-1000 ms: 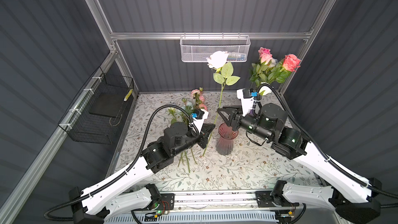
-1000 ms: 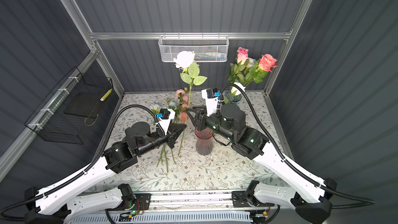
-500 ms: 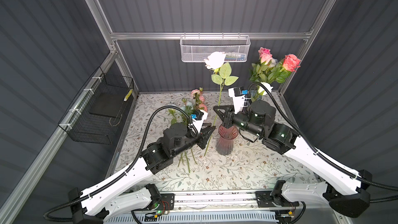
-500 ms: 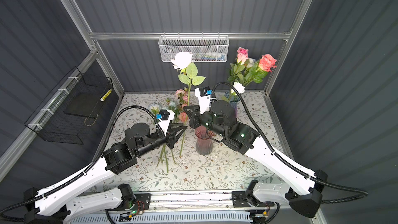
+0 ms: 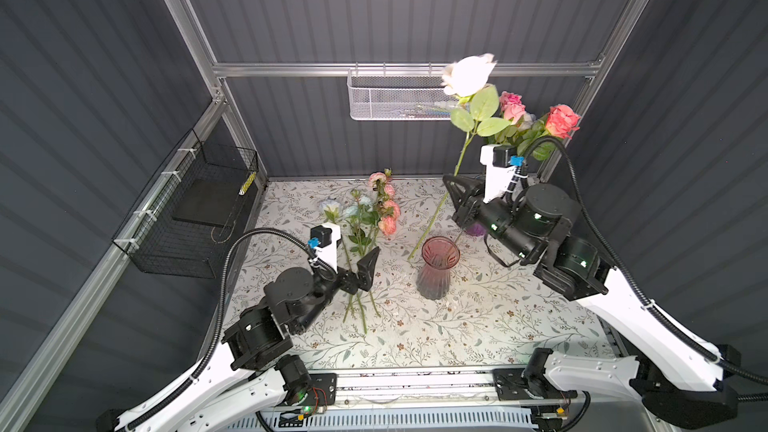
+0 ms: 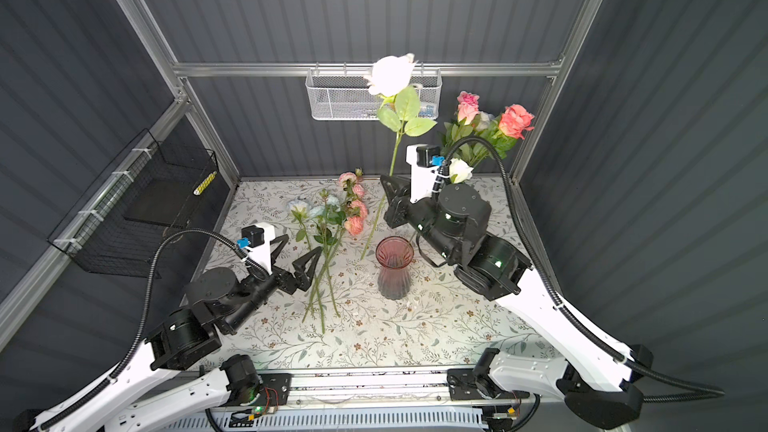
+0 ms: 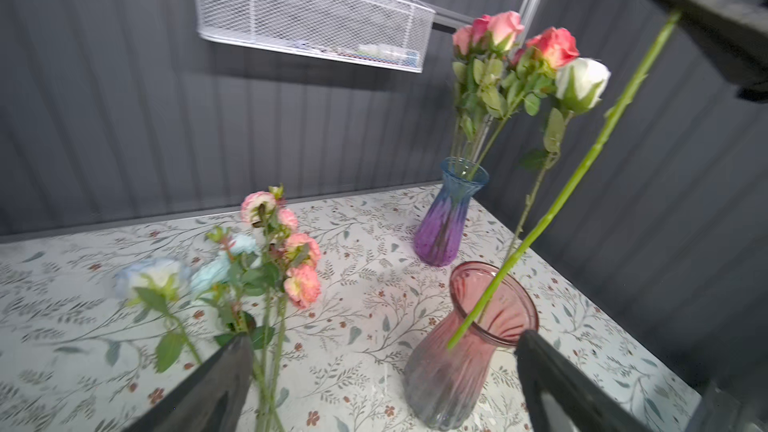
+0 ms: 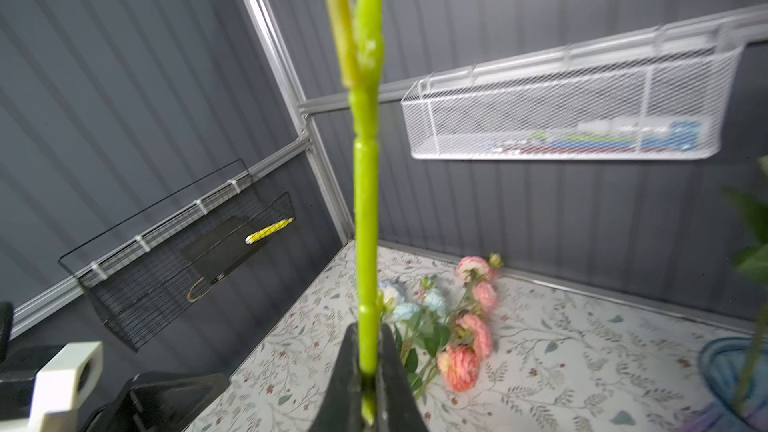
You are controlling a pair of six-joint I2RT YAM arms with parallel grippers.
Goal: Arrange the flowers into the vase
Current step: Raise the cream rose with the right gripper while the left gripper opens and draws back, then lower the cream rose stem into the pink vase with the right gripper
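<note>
Right gripper [image 5: 453,191]: clenched on the long green stem [image 8: 365,201] of a white rose [image 5: 467,74], gripped about mid-stem below the leaves
White rose: held aloft over the floral-print tabletop [image 5: 478,326], clear of the surface
Long axis: steeply tilted in both top views, bloom toward 1 o'clock, cut end toward 7 o'clock
Pink ribbed glass vase [image 5: 436,272]: upright near table centre, another white rose already in it, leaning out to the right, at 6 o'clock from the right gripper
Key relation: cut end [image 7: 453,340] just beside the vase rim at its 9 o'clock, seemingly outside the mouth; likely calls for a nudge toward 3 o'clock before lowering
Left gripper [image 6: 303,243]: released, jaws wide and empty, at 9 o'clock of the pink vase, just beside the loose stems
Loose pink and pale blue blooms [image 5: 370,218]: lying on the table, heads toward 12 o'clock, stems toward 6 o'clock
Blue-to-purple glass vase [image 7: 449,218]: at 1 o'clock of the pink vase, near the back corner, holding pink, coral and white roses [image 7: 519,47]
Nearer arm: right, flower already in its grip; left better placed for the loose bunch
</note>
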